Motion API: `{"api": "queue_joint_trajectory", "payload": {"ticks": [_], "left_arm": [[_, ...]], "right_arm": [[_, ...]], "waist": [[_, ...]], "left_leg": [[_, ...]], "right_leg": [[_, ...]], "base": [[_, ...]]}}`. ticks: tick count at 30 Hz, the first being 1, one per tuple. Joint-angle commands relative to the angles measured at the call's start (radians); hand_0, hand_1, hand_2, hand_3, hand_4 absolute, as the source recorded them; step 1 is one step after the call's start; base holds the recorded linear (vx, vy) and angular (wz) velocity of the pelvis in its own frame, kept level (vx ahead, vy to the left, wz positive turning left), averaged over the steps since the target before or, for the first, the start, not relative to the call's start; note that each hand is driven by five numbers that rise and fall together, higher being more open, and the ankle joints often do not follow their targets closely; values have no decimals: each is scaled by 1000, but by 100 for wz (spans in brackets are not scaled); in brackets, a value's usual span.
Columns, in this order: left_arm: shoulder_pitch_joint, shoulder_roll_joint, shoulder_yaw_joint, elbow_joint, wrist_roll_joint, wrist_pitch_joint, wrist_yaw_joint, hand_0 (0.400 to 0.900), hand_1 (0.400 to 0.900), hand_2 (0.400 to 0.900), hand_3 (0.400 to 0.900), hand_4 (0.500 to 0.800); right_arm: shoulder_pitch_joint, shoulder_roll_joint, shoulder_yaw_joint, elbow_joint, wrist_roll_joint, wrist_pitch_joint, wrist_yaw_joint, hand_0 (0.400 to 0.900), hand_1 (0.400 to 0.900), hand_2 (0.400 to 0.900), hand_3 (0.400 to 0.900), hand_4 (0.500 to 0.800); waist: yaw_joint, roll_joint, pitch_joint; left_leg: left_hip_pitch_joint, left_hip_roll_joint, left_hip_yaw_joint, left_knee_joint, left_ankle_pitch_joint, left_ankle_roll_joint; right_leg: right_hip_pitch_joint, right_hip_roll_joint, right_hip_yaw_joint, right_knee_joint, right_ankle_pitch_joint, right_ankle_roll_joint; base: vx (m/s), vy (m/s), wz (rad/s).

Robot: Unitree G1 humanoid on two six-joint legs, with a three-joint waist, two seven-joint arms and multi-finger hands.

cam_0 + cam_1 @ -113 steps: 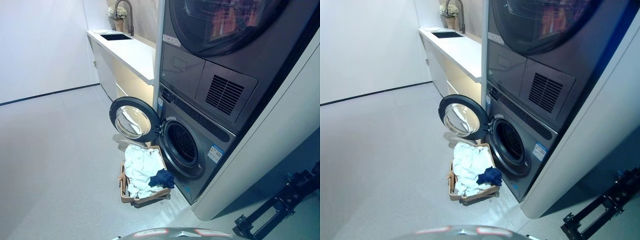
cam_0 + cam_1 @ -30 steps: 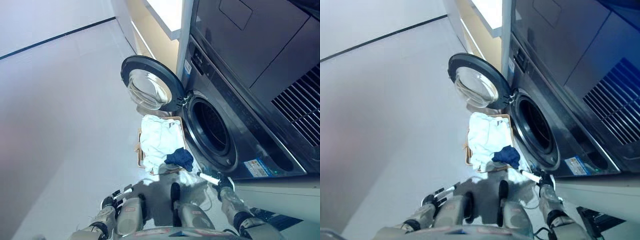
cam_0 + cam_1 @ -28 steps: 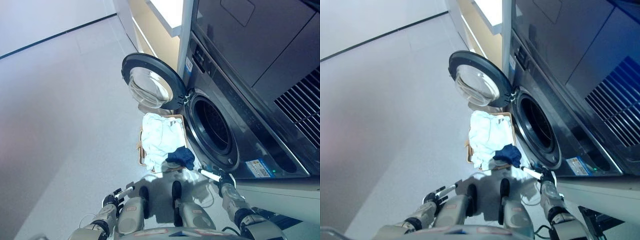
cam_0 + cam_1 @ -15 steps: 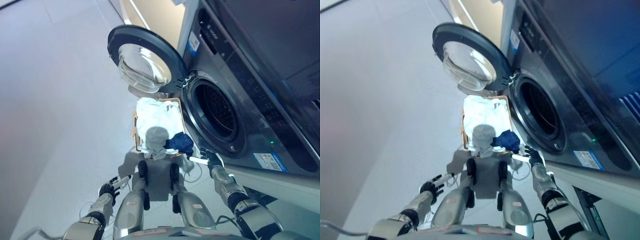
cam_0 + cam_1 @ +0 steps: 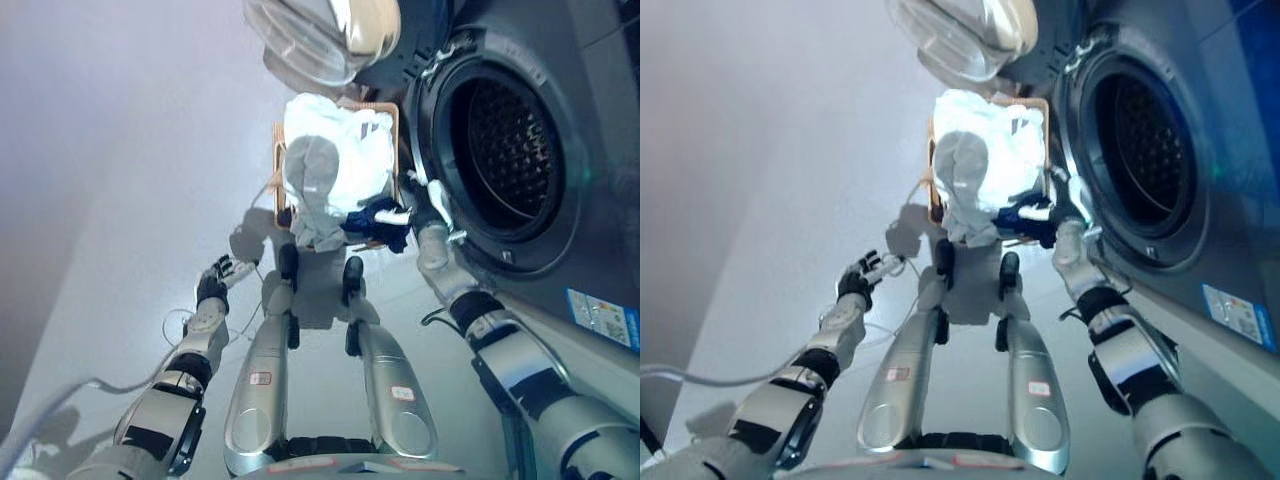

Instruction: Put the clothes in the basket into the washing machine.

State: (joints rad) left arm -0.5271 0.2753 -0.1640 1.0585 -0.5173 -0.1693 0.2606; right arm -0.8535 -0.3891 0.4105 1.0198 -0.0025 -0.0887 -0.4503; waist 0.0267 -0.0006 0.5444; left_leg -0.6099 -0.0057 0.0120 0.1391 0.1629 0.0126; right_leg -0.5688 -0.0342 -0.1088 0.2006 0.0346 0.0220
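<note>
A brown wicker basket (image 5: 279,190) stands on the floor in front of the washing machine's open round drum (image 5: 510,150). It holds a heap of white clothes (image 5: 340,155), with a dark blue garment (image 5: 382,222) at its near right corner. My right hand (image 5: 424,205) is at the blue garment, beside the drum's rim, fingers straight, with a white fingertip (image 5: 396,213) lying over the cloth. My left hand (image 5: 216,276) hangs open over the floor, left of the basket, and holds nothing.
The machine's glass door (image 5: 322,35) stands swung open to the left, just beyond the basket. The machine's grey front (image 5: 590,250) fills the right side. Grey floor (image 5: 120,180) stretches to the left.
The camera has tilted down and come closer to the basket. My right hand has reached forward to the blue garment. My left hand has come down a little and stayed open.
</note>
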Motion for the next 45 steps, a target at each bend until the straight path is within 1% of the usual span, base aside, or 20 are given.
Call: {"api": "queue_joint_trajectory", "payload": {"ticks": [1, 4, 6, 7, 8, 10, 13, 18, 19, 20, 21, 26, 30, 31, 32, 36, 40, 43, 45], "left_arm": [[35, 35, -25, -51, -62, -59, 56, 900, 900, 900, 900, 800], [0, 34, -39, -73, -110, -70, 53, 900, 900, 900, 900, 800], [10, 36, -44, -145, -136, -87, 60, 900, 900, 900, 900, 800], [9, 33, -52, -151, -138, -87, 57, 900, 900, 900, 900, 800], [9, 34, -57, -152, -142, -84, 50, 900, 900, 900, 900, 800], [6, 21, -60, -142, -152, -87, 56, 900, 900, 900, 900, 800], [-5, 4, -78, -135, -152, -88, 67, 900, 900, 900, 900, 800], [7, -8, -95, -144, -158, -95, 66, 900, 900, 900, 900, 800], [10, -9, -97, -145, -160, -97, 65, 900, 900, 900, 900, 800], [12, -11, -98, -146, -162, -96, 64, 900, 900, 900, 900, 800], [11, -10, -98, -148, -162, -96, 64, 900, 900, 900, 900, 800], [9, -19, -93, -129, -142, -88, 74, 900, 900, 900, 900, 800], [-8, -19, -83, -108, -130, -91, 91, 900, 900, 900, 900, 800], [0, -12, -74, -128, -131, -97, 97, 900, 900, 900, 900, 800], [2, -18, -67, -124, -127, -94, 100, 900, 900, 900, 900, 800], [26, -10, -36, -152, -135, -98, 110, 900, 900, 900, 900, 800], [39, -9, 4, -139, -149, -87, 118, 900, 900, 900, 900, 800], [44, -10, 30, -128, -157, -78, 120, 900, 900, 900, 900, 800], [50, -11, 41, -121, -169, -74, 119, 900, 900, 900, 900, 800]], "right_arm": [[-31, -79, -5, -26, -8, -40, -86, 900, 900, 900, 900, 800], [-90, -87, 8, 61, 38, -39, -81, 900, 900, 900, 900, 800], [-107, -94, -4, 95, 66, -42, -81, 900, 900, 900, 900, 800], [-112, -96, 0, 118, 66, -38, -74, 900, 900, 900, 900, 800], [-119, -95, 3, 135, 69, -35, -76, 900, 900, 900, 900, 800], [-128, -86, 12, 177, 62, -26, -82, 900, 900, 900, 900, 800], [-128, -58, 14, 225, 48, -11, -106, 900, 900, 900, 900, 800], [-128, -63, 24, 278, 33, 12, -87, 900, 900, 900, 900, 800], [-129, -66, 26, 284, 33, 14, -78, 710, 710, 710, 710, 686], [-127, -69, 24, 285, 37, 15, -74, 457, 457, 457, 457, 534], [-122, -71, 25, 280, 37, 14, -76, 400, 400, 400, 400, 500], [-91, -62, 15, 247, 41, 1, -90, 400, 400, 400, 400, 500], [-86, -59, -2, 187, 50, -16, -129, 400, 400, 400, 400, 500], [-86, -69, -12, 147, 58, -26, -143, 400, 400, 400, 400, 500], [-80, -72, -29, 99, 65, -39, -157, 400, 400, 400, 400, 500], [-63, -103, -87, -95, 101, -74, -186, 400, 400, 400, 400, 500], [-19, -113, -171, -318, 147, -122, -200, 400, 400, 400, 400, 500], [20, -108, -242, -418, 178, -158, -209, 400, 400, 400, 400, 500], [46, -90, -298, -449, 254, -196, -205, 400, 400, 400, 400, 500]], "waist": [[6, 29, -24], [24, 48, -24], [39, 69, -24], [43, 77, -24], [46, 81, -24], [52, 88, -24], [55, 97, -24], [67, 112, -24], [69, 113, -24], [69, 113, -24], [69, 112, -24], [60, 95, -24], [45, 81, -28], [41, 77, -30], [33, 69, -32], [14, 45, -41], [-14, 18, -47], [-32, 7, -50], [-40, 4, -55]], "left_leg": [[-129, -18, 13, 261, -220, -24], [-269, -24, 2, 368, -247, -18], [-351, -29, -6, 424, -257, -13], [-387, -29, -7, 454, -265, -11], [-411, -30, -10, 473, -268, -9], [-468, -37, -9, 521, -280, -4], [-526, -42, -13, 562, -289, 1], [-573, -53, -15, 595, -290, 3], [-577, -55, -15, 596, -289, 4], [-579, -57, -14, 597, -288, 3], [-580, -58, -15, 597, -286, 4], [-567, -60, -15, 589, -282, 4], [-542, -56, -19, 561, -273, 0], [-534, -54, -19, 549, -271, -2], [-523, -52, -18, 539, -268, -3], [-483, -46, -14, 505, -262, -9], [-449, -39, -14, 471, -255, -15], [-425, -34, -11, 454, -255, -18], [-415, -32, -10, 452, -256, -19]], "right_leg": [[-193, -53, 17, 281, -127, 55], [-328, -69, 13, 389, -154, 46], [-412, -83, 12, 460, -171, 42], [-449, -91, 13, 495, -184, 39], [-472, -92, 14, 515, -192, 35], [-539, -99, 22, 575, -208, 29], [-595, -103, 26, 615, -218, 24], [-651, -116, 27, 658, -230, 21], [-657, -118, 28, 663, -231, 22], [-660, -119, 29, 666, -230, 22], [-663, -120, 29, 669, -230, 22], [-652, -116, 34, 658, -224, 23], [-629, -114, 33, 632, -211, 27], [-622, -111, 34, 623, -209, 28], [-613, -108, 36, 612, -205, 28], [-579, -98, 43, 580, -194, 30], [-547, -90, 48, 544, -181, 34], [-523, -86, 52, 526, -179, 35], [-511, -84, 55, 520, -179, 34]], "base": [[-64, -21, 15], [-60, -33, 15], [-37, -36, 22], [-20, -22, 16], [-9, -11, 13], [1, -7, 9], [4, -6, 6], [2, -4, 12], [2, -3, 9], [4, 6, 5], [0, 0, 0], [-6, 5, -3], [0, 0, 0], [-26, 17, -8], [-24, 19, -11], [-21, 22, -14], [-26, 12, -14], [-18, 11, -14], [-16, 10, -10]]}}
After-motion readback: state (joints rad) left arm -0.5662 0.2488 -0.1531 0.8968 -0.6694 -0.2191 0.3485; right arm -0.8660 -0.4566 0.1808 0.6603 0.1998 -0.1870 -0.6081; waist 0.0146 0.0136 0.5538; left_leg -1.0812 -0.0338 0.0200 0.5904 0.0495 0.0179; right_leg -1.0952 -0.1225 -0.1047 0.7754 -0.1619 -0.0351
